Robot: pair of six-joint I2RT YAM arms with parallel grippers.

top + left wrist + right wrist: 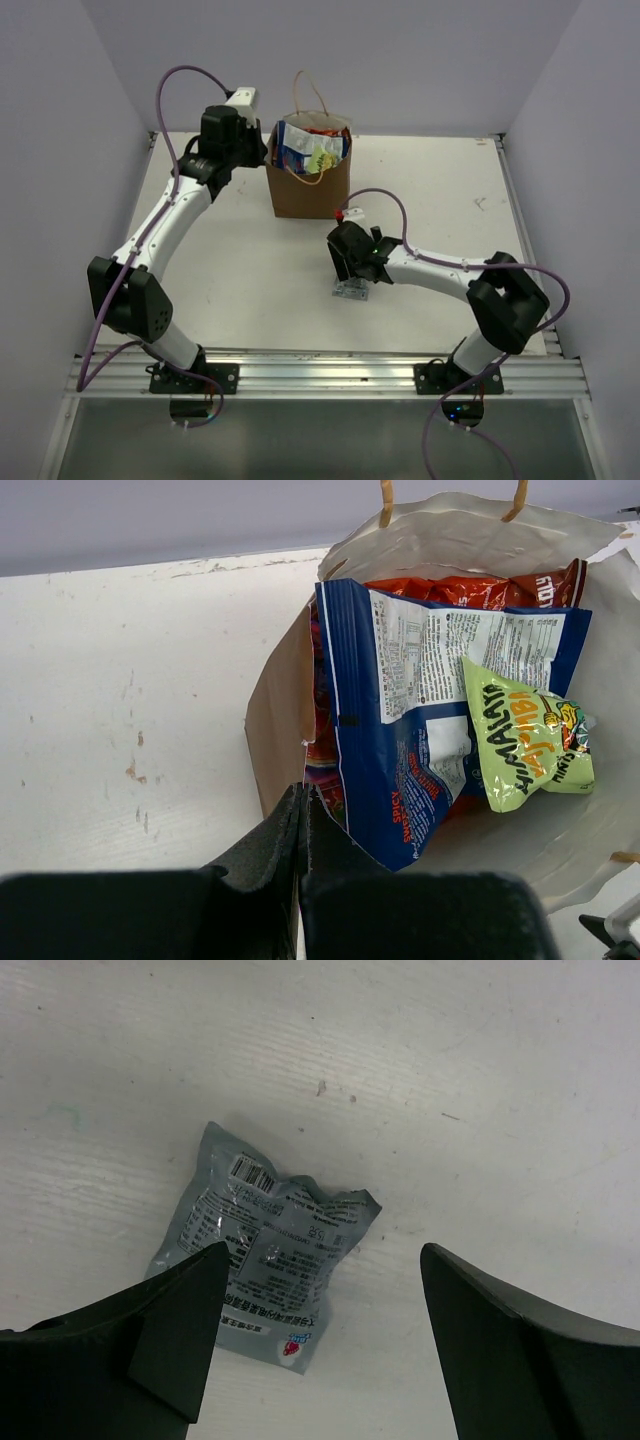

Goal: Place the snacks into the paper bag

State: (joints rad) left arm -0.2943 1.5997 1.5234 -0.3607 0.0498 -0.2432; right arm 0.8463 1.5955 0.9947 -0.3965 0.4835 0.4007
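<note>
While scanning left to right: left gripper (303, 798) jaws pressed together at left rim of paper bag (308, 190), pinch on paper undetermined. Inside bag: blue-white packet (420, 730), yellow-green packet (525, 745), red-orange packet (470, 588). Right gripper (322, 1255) jaws wide apart over silver-grey packet (262, 1260), flat on table (480, 1080), near side of bag. Reads as pickup of probably last packet; calls for centring, lowering, closing.

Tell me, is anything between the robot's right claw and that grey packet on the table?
Nothing. In the right wrist view the open right gripper hangs over the silver-grey packet, with only bare white table around it.
</note>
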